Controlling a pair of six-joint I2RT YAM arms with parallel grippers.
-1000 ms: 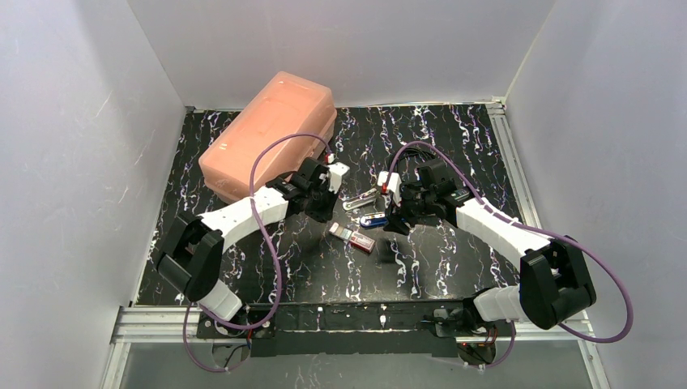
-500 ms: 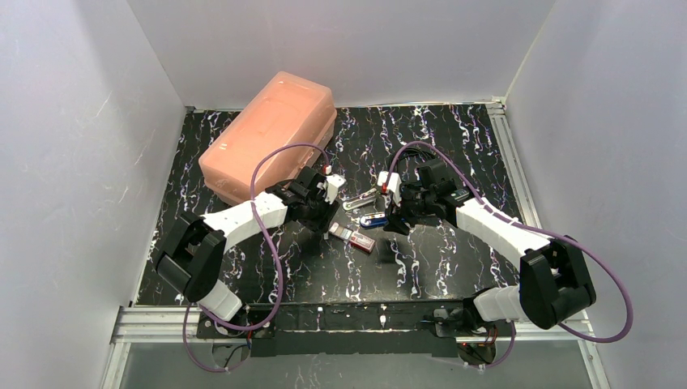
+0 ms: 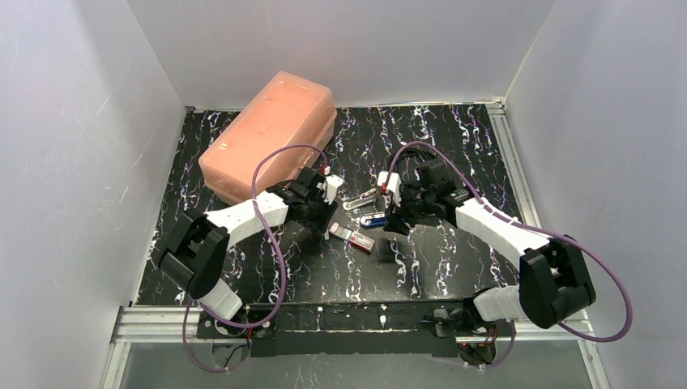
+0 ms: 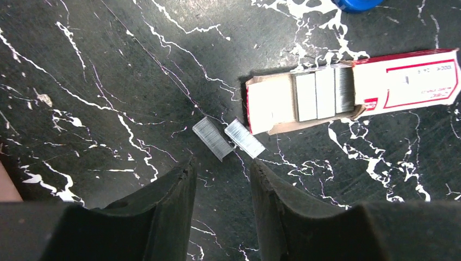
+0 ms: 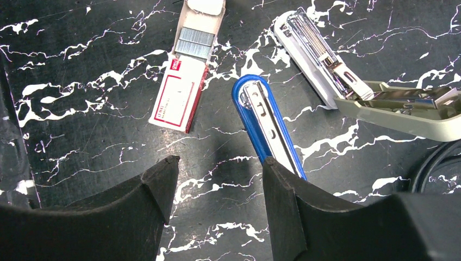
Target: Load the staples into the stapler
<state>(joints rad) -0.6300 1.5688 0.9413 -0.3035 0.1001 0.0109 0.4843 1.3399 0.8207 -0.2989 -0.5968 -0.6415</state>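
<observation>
Staples box (image 4: 353, 95) lay flat on the black marbled table (image 4: 81, 81), tray slid part-way out, both grippers empty

Tan cardboard tray showed rows of staples; two loose staple strips (image 4: 228, 138) lay on the table just beside its open end. Left gripper (image 4: 222, 166) hung just above them, fingers spread, nothing between. Right gripper (image 5: 217, 163) hung fingers spread over bare table, near the blue stapler (image 5: 269, 128). Pale grey stapler (image 5: 326, 65) lay hinged open just beyond the blue one, metal channel exposed. Box sat between the two grippers. Salmon-pink plastic case (image 3: 271, 134) stood at the far left, well apart
</observation>
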